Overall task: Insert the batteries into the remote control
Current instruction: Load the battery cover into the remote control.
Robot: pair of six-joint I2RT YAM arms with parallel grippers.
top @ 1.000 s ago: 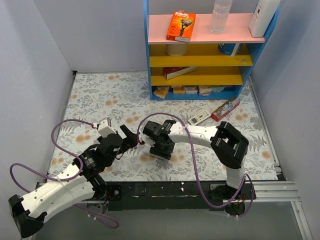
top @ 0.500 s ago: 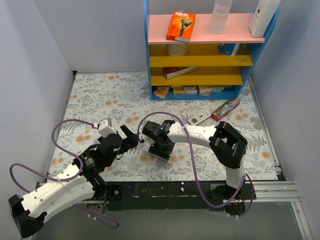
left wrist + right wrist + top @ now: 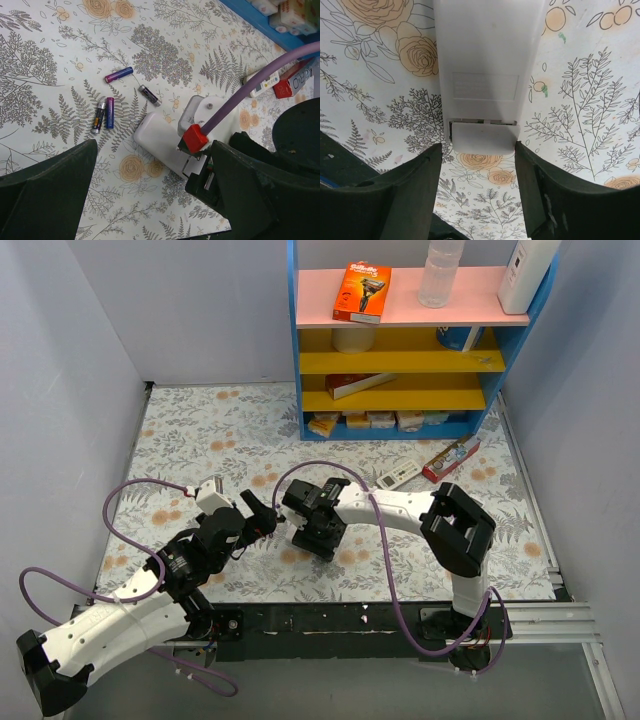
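Note:
The remote control (image 3: 485, 60) lies face down on the floral mat, plain white back up. Its battery cover (image 3: 482, 137) is slid a little out, leaving a thin dark gap. My right gripper (image 3: 479, 156) is open, with one finger on each side of the cover end. In the left wrist view the remote (image 3: 159, 141) shows partly under my right gripper (image 3: 220, 165). Several batteries lie loose left of it: one purple (image 3: 119, 75), one dark (image 3: 149, 95) and a pair side by side (image 3: 104, 115). My left gripper (image 3: 150, 200) is open and empty, hovering near them. In the top view both grippers, left (image 3: 262, 522) and right (image 3: 318, 538), are close together.
A longer white remote (image 3: 400, 476) and a red box (image 3: 450, 458) lie at the back right of the mat. A blue shelf unit (image 3: 400, 425) with boxes and a bottle stands at the back. Purple cables loop over both arms.
My right gripper has shifted slightly up and left in the top view, covering more of the remote. The left arm has barely moved.

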